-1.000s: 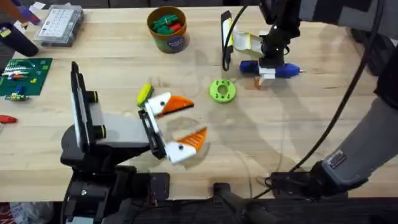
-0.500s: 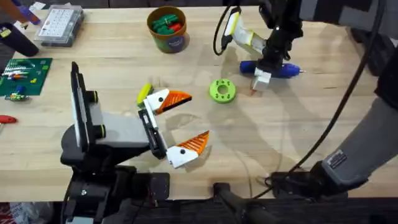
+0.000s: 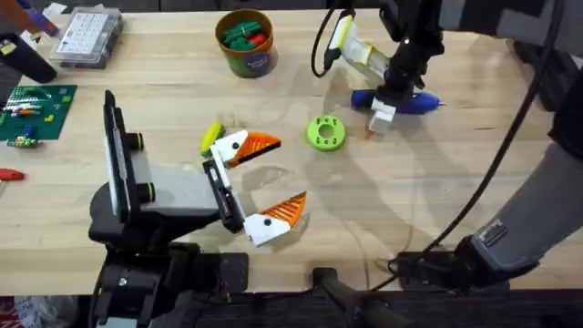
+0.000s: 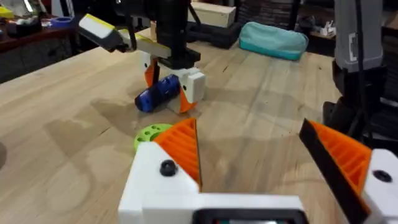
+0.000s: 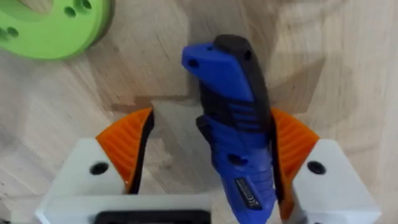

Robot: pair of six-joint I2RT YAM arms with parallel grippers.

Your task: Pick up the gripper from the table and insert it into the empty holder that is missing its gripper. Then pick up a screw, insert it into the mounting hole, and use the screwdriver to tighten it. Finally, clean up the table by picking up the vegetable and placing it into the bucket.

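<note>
pale wooden table (image 3: 474, 173) is seen; at upper right the right gripper (image 3: 383, 111), lowered since a second ago, straddles the screwdriver (image 3: 401, 100), jaws open; left gripper (image 3: 264, 182) is held agape at centre.

Left end effector (image 3: 258, 179) low, fingers spread wide, right end effector (image 3: 381, 113) pointing down, fingers parted

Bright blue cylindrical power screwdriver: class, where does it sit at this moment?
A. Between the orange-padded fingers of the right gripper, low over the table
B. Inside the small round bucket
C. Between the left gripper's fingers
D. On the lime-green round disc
A: the right wrist view shows the bright blue screwdriver between the right gripper's orange pads, with the lime-green disc apart to one side.
</note>
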